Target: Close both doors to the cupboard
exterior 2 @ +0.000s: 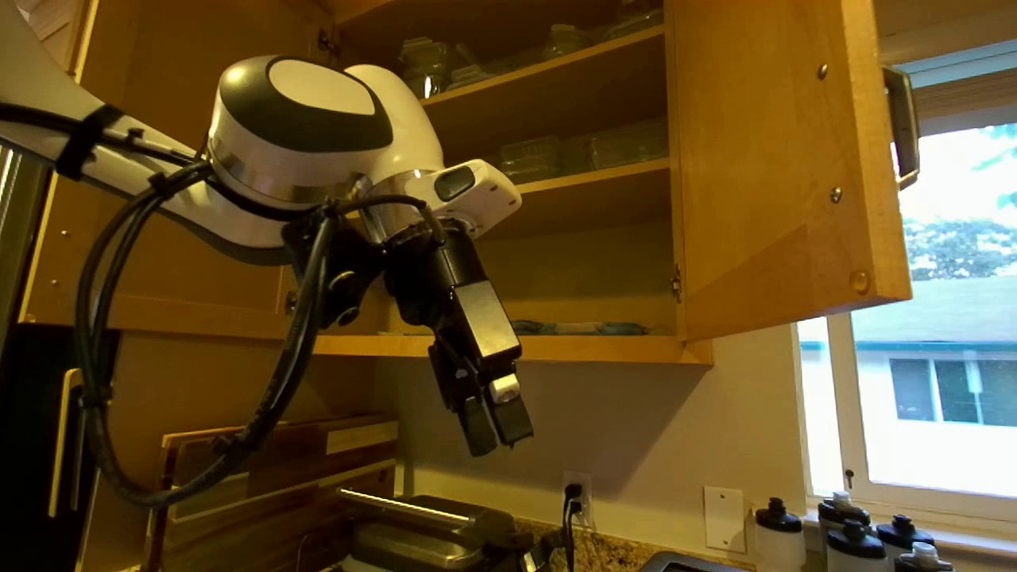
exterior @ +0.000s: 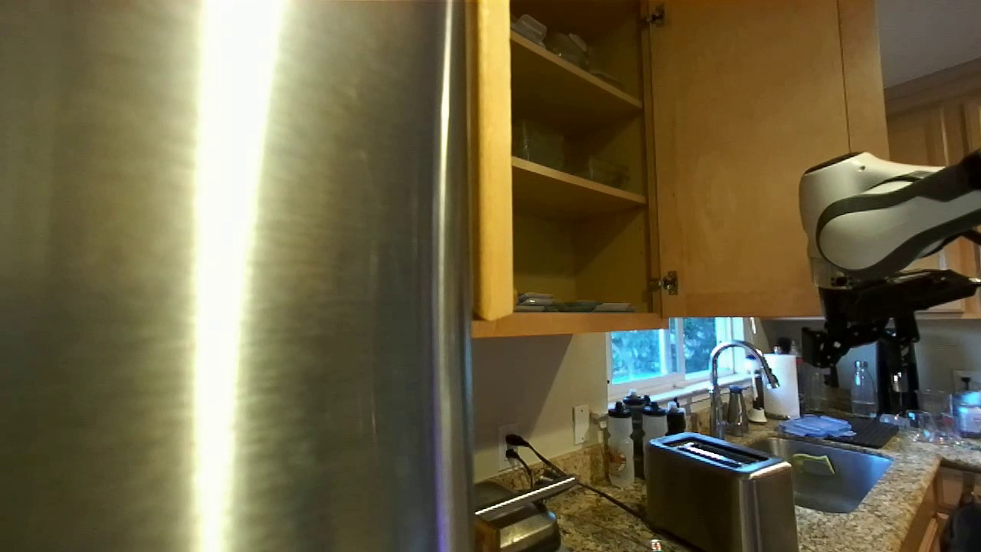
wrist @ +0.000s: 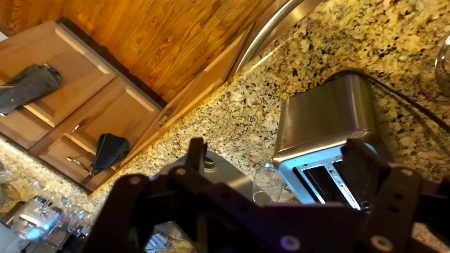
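Observation:
The cupboard (exterior: 579, 180) (exterior 2: 556, 348) stands open, its shelves with glassware exposed in both exterior views. One honey-wood door (exterior: 751, 153) (exterior 2: 755, 167), beside the window, is swung wide; its metal handle (exterior 2: 903, 127) is on the outer face. Next to the fridge, the opposite door (exterior 2: 183, 278) is also open, partly behind the arm, and shows only as an edge (exterior: 493, 169) in an exterior view. My gripper (exterior 2: 496, 445) (exterior: 866, 376) points down in front of the cupboard, fingertips below its bottom ledge, touching neither door. Spread fingers hold nothing in the wrist view (wrist: 274, 142).
A steel fridge (exterior: 345, 230) fills much of an exterior view. Below are a toaster (exterior: 720, 491) (wrist: 323, 109), a drinking glass (wrist: 265, 186), a press grill (exterior 2: 429, 532), bottles (exterior 2: 854, 544) and cutting boards (exterior 2: 278, 485). A tall faucet (exterior: 714, 383) rises by the sink.

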Controlling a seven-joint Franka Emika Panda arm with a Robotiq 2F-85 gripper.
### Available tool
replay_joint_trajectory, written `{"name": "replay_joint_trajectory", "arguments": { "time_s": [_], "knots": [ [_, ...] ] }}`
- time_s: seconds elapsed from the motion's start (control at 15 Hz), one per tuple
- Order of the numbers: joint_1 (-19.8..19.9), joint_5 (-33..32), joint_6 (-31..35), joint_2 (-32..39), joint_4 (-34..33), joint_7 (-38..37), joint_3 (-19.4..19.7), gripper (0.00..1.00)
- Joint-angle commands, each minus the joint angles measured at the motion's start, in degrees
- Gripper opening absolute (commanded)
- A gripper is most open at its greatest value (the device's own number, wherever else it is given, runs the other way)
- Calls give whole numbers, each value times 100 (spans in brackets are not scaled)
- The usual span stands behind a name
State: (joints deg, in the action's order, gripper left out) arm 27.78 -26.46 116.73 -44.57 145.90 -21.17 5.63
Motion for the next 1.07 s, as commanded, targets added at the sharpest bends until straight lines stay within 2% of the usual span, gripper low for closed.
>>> {"name": "replay_joint_trajectory", "arguments": {
  "time_s": [0.0, 0.53, 0.8, 1.0],
  "knots": [
    [-72, -37, 9, 4, -28, -12, 39, 100],
    [-119, -31, 32, 13, -63, -5, 31, 100],
    [95, -623, 312, -234, 154, 242, 219, 100],
    [198, -1270, 585, -338, 220, 515, 568, 100]
  ]
}}
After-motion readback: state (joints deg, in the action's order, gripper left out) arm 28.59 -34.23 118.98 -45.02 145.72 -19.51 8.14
